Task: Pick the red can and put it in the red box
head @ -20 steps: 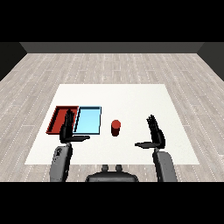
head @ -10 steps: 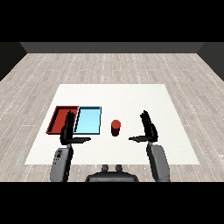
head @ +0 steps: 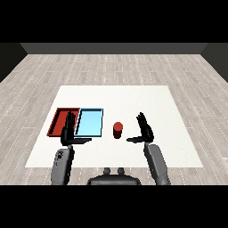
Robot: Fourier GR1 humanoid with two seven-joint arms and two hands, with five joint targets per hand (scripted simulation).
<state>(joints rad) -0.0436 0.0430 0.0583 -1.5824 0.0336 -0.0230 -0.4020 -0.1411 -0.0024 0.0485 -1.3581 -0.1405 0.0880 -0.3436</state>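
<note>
Nothing done yet. The red can [head: 117, 130] stands on the table [head: 133, 98], just at nine o'clock of the right hand [head: 144, 130], whose fingers are spread, untouching. The red tray [head: 59, 120] holds nothing. The left hand [head: 70, 132] is likewise open.

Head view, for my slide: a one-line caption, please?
Open right hand beside upright red can; left hand open near red tray.

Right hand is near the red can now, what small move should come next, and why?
Probably slide the right hand a little further left until the small red cylindrical can sits between thumb and fingers, then curl round it. The hand is open and apart from the can, which stands upright on the white table, right of the light blue tray.
</note>
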